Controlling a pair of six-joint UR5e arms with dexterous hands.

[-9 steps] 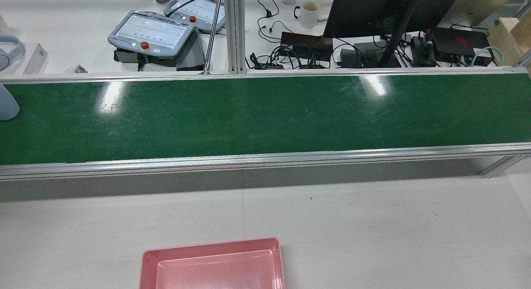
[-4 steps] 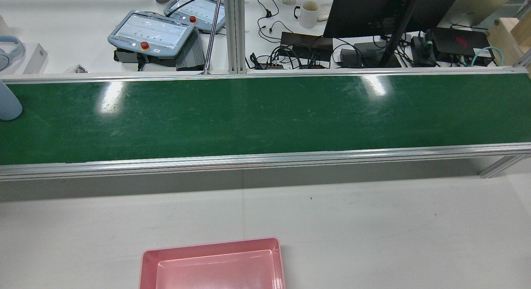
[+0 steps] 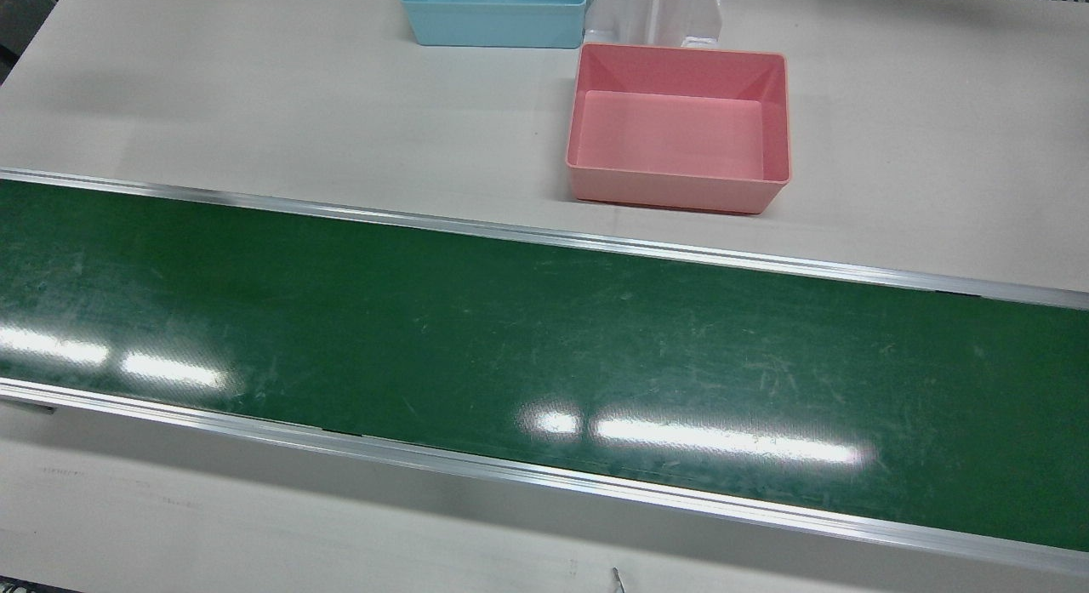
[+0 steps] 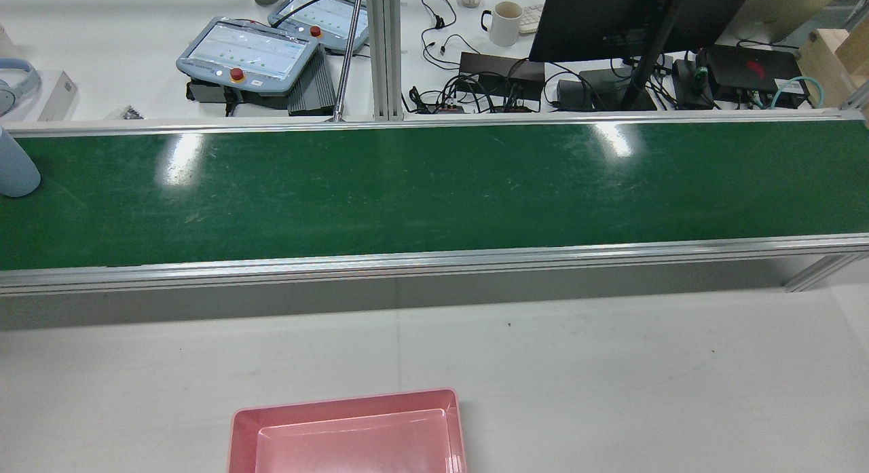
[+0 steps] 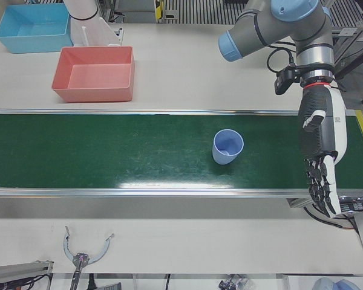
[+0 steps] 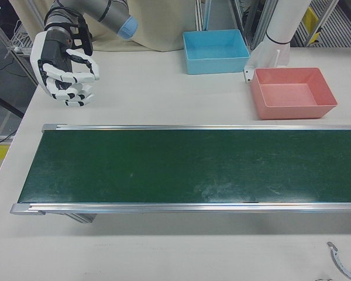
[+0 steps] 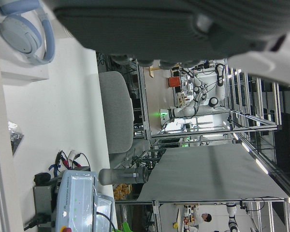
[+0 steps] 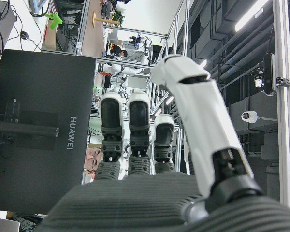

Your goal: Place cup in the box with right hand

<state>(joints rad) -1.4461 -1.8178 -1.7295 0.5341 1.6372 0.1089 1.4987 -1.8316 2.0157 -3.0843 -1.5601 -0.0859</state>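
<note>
A light-blue cup [image 5: 228, 147] stands upright, mouth up, on the green belt [image 5: 109, 151]; the rear view shows only its edge, cup [image 4: 16, 172], at the far left. My left hand [image 5: 320, 158] hangs open over the belt's end, fingers down, a short way from the cup. My right hand [image 6: 66, 71] hovers open above the white table near the belt's other end, fingers loosely curled on nothing, far from the cup. A pink box [image 3: 672, 189] lies empty on the table beside the belt, also in the rear view as pink box [image 4: 343, 400].
A blue box [image 3: 493, 33] sits behind the pink one, next to a white pedestal [image 3: 655, 14]. Beyond the belt in the rear view are teach pendants [image 4: 248, 52], a monitor [image 4: 611, 18], a mug [image 4: 506, 23] and cables. A metal tool [image 5: 80, 257] lies on the near table.
The cup has slid a little further into the rear view along the belt, toward that view's right. Nothing else has moved.
</note>
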